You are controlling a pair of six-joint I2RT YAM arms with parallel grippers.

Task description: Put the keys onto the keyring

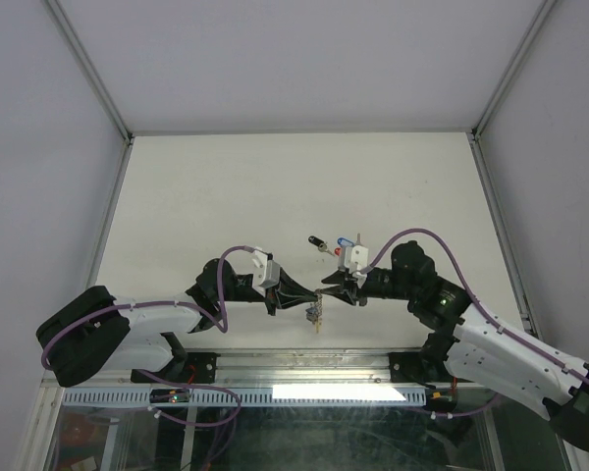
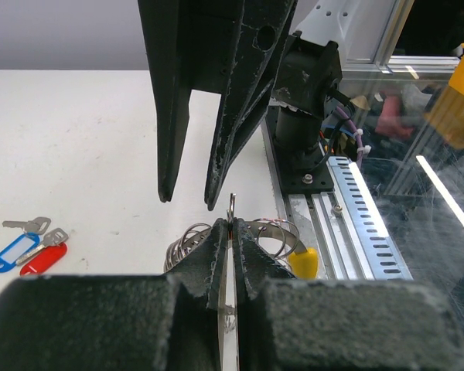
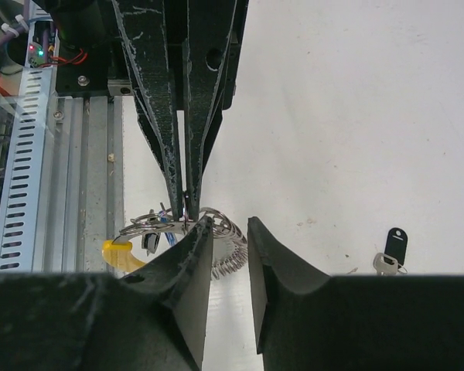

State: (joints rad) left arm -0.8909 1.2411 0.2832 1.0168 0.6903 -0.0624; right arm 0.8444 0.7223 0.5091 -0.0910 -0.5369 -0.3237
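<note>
Left jaws: the left gripper point(image 2: 230, 230) has its black fingers pressed together on a thin silvery strip of metal. The strip looks like part of the keyring, but that is not certain.
Right jaws: the right gripper point(image 3: 228, 224) has its fingers spread, with nothing between them, tip to tip with the left.
Keyring: a large thin keyring point(image 2: 304, 263), silvery and coiled with a yellow tag on it, hangs at the fingertips of both grippers, near the middle of the near edge of the white bench point(image 1: 226, 186).
Loose keys: a small silvery key with a blue oblong tag point(image 2: 12, 251) and one with a red tag point(image 2: 43, 259) lie side by side.
Third key: a black-tagged key point(image 3: 392, 243) lies near them. All three are farther in from the near edge, apart from the ring.
</note>
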